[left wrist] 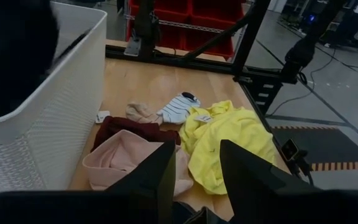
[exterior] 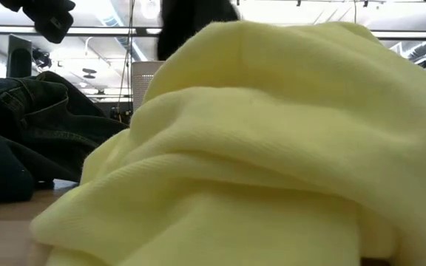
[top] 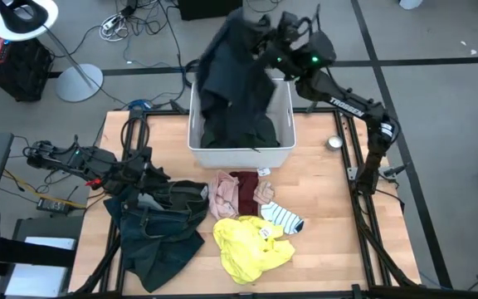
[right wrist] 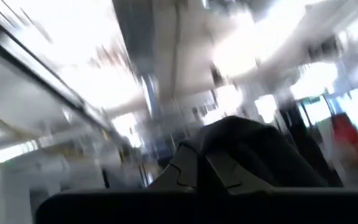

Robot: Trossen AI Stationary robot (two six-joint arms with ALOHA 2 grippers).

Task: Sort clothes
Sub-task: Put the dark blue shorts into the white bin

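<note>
My right gripper (top: pixel 265 43) is shut on a large dark garment (top: pixel 235 79) above the white bin (top: pixel 285 149) at the table's far edge. The garment hangs down into the bin. My left gripper (top: pixel 143 176) is open and stands well above the far edge of a dark navy and green heap (top: pixel 160 228) at the left. It does not touch the heap. A yellow garment (top: pixel 251 245), a pale pink piece (top: pixel 225 195), a maroon piece (top: pixel 245 184) and a striped sock (top: pixel 282 218) lie on the table in front of the bin. My right gripper holds the dark garment by a bunched upper part (right wrist: pixel 247 155); the cloth itself hides the fingertips. The garment hangs below the gripper, spread wide, and its lower end (top: pixel 239 129) lies inside the bin.
The bin's near wall (left wrist: pixel 36 124) stands close beside my left gripper. A small round metal thing (top: pixel 334 142) lies right of the bin. The yellow garment (exterior: pixel 272 148) fills the low view. A lamp and cables lie on the floor beyond the table.
</note>
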